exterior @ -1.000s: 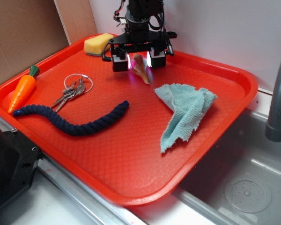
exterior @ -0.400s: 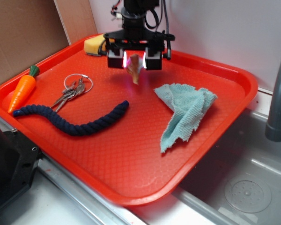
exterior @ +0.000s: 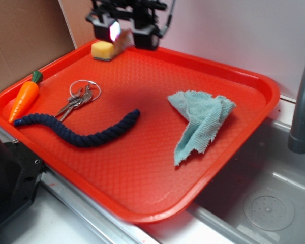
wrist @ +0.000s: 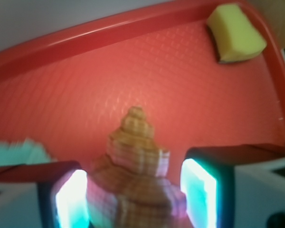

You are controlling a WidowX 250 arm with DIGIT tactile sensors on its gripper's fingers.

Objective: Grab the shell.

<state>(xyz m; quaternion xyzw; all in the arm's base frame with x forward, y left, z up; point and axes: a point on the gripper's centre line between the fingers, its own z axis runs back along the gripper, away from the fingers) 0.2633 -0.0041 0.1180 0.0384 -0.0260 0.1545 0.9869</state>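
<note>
The shell (wrist: 135,175), tan and cream with ribbed spirals, sits between my two lit fingers (wrist: 199,190) in the wrist view, its tip pointing away. My gripper (exterior: 123,31) is shut on it and hangs high above the far left corner of the red tray (exterior: 142,168), just right of the yellow sponge (exterior: 104,49). In the exterior view much of the shell (exterior: 125,37) shows between the jaws. The sponge (wrist: 235,32) lies below at the upper right of the wrist view.
On the tray lie a crumpled teal cloth (exterior: 201,122), a dark blue rope (exterior: 81,129), a bunch of keys (exterior: 79,98) and a toy carrot (exterior: 23,99). A sink (exterior: 264,193) with a grey faucet pipe (exterior: 302,107) is at the right. Cardboard stands behind left.
The gripper has closed on the shell, lifted it off the tray and carried it up and to the left, above the sponge's corner.
</note>
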